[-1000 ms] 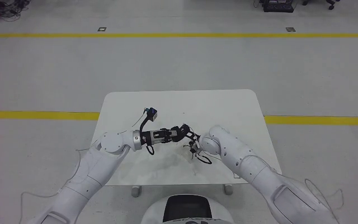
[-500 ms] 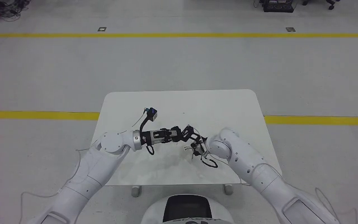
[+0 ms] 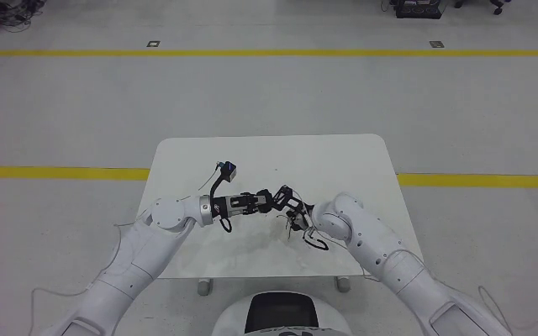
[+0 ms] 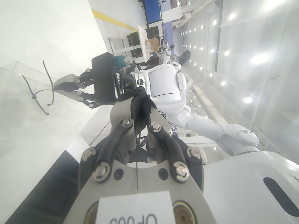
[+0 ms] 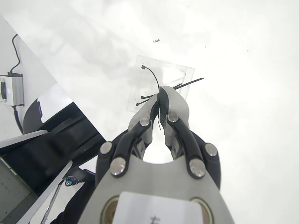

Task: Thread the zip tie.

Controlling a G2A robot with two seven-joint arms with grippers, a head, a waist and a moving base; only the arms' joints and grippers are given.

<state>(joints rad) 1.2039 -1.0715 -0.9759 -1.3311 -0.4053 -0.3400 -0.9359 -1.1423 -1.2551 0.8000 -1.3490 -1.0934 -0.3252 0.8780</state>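
Note:
My right gripper (image 5: 161, 94) is shut on a black zip tie (image 5: 153, 75). The strap curves up out of the fingertips to its small head, and the tail hangs down between the fingers. In the left wrist view that same right gripper (image 4: 57, 86) pinches the zip tie (image 4: 51, 89) just above the table. My left gripper (image 4: 138, 104) is shut, with a thin black strap running down between its fingers. In the top view the left gripper (image 3: 284, 196) and the right gripper (image 3: 296, 219) sit close together over the table's front middle.
A clear flat tray (image 5: 184, 71) lies on the white table (image 3: 353, 160) under the right gripper, with several loose zip ties (image 5: 186, 83) in it. A grey power box (image 5: 11, 89) with a cable lies on the floor beyond the table edge.
The right arm's elbow has swung outward to the right, and its gripper has shifted slightly right. The left arm has kept still.

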